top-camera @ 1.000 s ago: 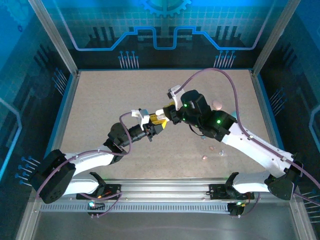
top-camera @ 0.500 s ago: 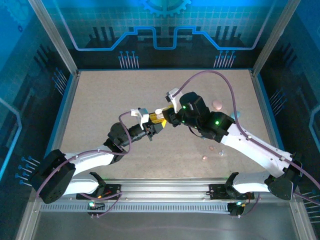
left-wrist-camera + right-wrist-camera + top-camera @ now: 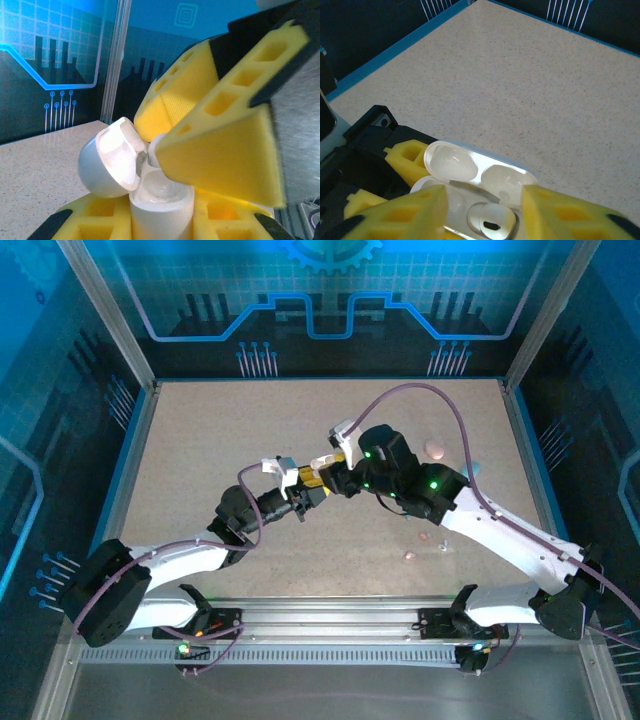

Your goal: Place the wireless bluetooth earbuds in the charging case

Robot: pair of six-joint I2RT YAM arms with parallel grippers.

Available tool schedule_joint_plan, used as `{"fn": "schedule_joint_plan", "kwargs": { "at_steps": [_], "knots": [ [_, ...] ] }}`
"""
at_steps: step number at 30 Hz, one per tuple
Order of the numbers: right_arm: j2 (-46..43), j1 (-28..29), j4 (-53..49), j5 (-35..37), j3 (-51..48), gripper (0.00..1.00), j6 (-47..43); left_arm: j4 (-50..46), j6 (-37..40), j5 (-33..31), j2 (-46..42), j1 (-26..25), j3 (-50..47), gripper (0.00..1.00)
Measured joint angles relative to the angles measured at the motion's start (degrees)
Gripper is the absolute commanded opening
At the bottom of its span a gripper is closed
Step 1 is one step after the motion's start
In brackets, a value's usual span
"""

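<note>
A speckled beige table [image 3: 220,430] sits inside blue-lit circuit-patterned walls [image 3: 320,300] with aluminium frame posts [image 3: 105,310].

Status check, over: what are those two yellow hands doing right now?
Left hand grips open white case. Right hand releasing an earbud into it. Spare buds on table; nothing blocking.

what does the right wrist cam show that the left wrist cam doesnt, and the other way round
Right wrist: looks down into the open white case, with two hollows in the lid and a whitish earbud sitting in one base socket, between the right gripper's yellow fingers.

Left wrist: side view, the case body clamped upright in the left gripper, the right gripper's yellow fingertip reaching in from above.

Both: the same open case, lid tipped back.
</note>
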Motion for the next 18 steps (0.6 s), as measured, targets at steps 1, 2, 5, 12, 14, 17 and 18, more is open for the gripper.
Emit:
{"fn": "schedule_joint_plan", "kwargs": {
  "at_steps": [1,2,5,12,14,17,18],
  "knots": [
    [0.0,-0.2,-0.1,-0.6,0.0,0.59,0.3,0.0,0.4,0.0,0.0,0.0,0.0,0.15],
    [0.0,-0.3,-0.2,-1.6,0.2,0.63,0.8,0.0,0.8,0.0,0.0,0.0,0.0,0.15],
    [0.0,-1.2,-0.3,-4.9,0.7,0.7,2.3,0.2,1.8,0.0,0.0,0.0,-0.1,0.15],
    [-0.9,-3.0,-0.3,-9.9,0.9,0.79,6.1,0.3,4.3,0.0,-0.3,0.0,-0.5,0.15],
    [-1.6,-3.3,-0.3,-10.3,0.9,0.79,6.8,0.3,5.0,0.0,-0.5,0.0,-0.7,0.15],
    [-2.9,-3.7,-0.3,-10.6,0.9,0.79,7.8,0.4,5.8,0.0,-0.7,0.0,-0.8,0.15],
    [-3.4,-3.8,-0.3,-10.5,0.9,0.79,8.2,0.5,6.0,0.0,-0.7,0.0,-0.8,0.15]
  ]
}}
